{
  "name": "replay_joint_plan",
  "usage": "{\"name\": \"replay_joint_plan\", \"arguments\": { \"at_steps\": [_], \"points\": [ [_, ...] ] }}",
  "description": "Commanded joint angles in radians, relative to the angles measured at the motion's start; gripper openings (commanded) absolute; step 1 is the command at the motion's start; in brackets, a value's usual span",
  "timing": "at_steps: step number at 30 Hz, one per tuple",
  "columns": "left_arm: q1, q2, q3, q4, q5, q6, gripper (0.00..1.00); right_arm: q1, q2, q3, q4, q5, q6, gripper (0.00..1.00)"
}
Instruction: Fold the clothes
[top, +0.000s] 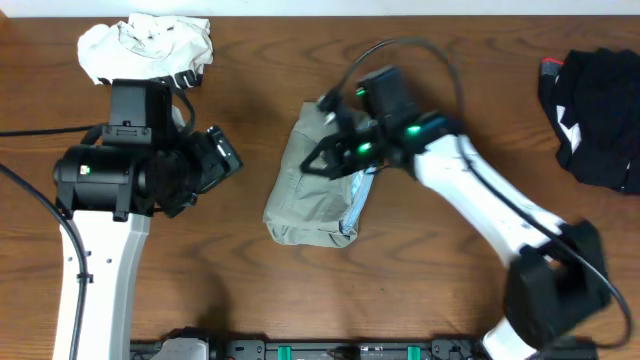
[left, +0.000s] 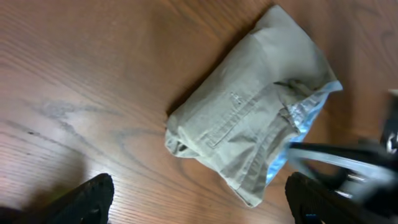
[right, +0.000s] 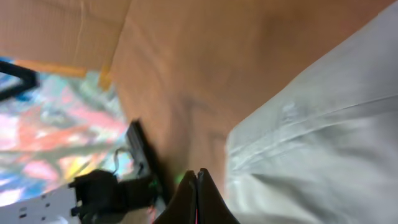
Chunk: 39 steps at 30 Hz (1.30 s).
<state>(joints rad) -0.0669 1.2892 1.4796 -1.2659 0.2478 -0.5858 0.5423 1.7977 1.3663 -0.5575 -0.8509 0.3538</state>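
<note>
The clothes here are mainly a light khaki-grey garment (top: 312, 190), lying folded into a compact bundle at the table's middle, with a pale blue lining showing at its right edge. In the left wrist view the garment (left: 249, 118) lies just beyond my left gripper (left: 199, 208), which stands wide open and empty. From above, the left gripper (top: 222, 155) sits left of the bundle, apart from it. My right gripper (top: 320, 160) hovers over the bundle's upper part. Its fingertips (right: 197, 175) are pressed together with nothing visible between them, and the khaki cloth (right: 323, 143) lies just beside them.
A white garment with black stripes (top: 145, 45) is crumpled at the back left, behind the left arm. A black garment (top: 595, 100) lies at the far right edge. Bare wooden table (top: 440, 290) shows in front of the bundle and between the arms.
</note>
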Motion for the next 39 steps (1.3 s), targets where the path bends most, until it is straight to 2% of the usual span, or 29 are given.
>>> {"name": "replay_joint_plan", "arguments": {
  "at_steps": [1, 10, 17, 21, 24, 27, 31, 35, 39],
  "points": [
    [0.007, -0.014, -0.004, -0.013, -0.014, 0.048, 0.9, 0.027, 0.093, 0.003, 0.025, -0.131, 0.064, 0.01],
    [0.007, -0.014, -0.004, -0.014, -0.014, 0.055, 0.91, 0.032, 0.276, -0.083, 0.048, -0.148, 0.146, 0.01],
    [0.007, -0.014, -0.004, -0.012, -0.014, 0.055, 0.91, 0.032, 0.326, -0.196, 0.195, -0.117, 0.165, 0.04],
    [0.007, -0.014, -0.004, -0.01, -0.014, 0.055, 0.91, 0.029, 0.252, -0.189, 0.233, -0.118, 0.167, 0.04],
    [0.007, -0.014, -0.004, -0.009, -0.014, 0.055, 0.91, 0.021, 0.123, -0.173, 0.233, -0.118, 0.166, 0.06],
    [0.007, -0.014, -0.004, -0.009, -0.014, 0.055, 0.91, 0.01, -0.013, -0.167, 0.232, -0.11, 0.166, 0.13],
    [0.007, -0.014, -0.004, -0.009, -0.014, 0.055, 0.92, 0.012, -0.138, -0.168, 0.163, -0.094, 0.152, 0.14],
    [0.007, -0.014, -0.004, -0.009, -0.014, 0.055, 0.92, 0.041, -0.137, -0.182, 0.044, -0.07, 0.1, 0.13],
    [0.007, -0.014, -0.004, -0.01, -0.014, 0.054, 0.92, 0.081, -0.082, -0.266, 0.089, -0.035, 0.122, 0.13]
  ]
}}
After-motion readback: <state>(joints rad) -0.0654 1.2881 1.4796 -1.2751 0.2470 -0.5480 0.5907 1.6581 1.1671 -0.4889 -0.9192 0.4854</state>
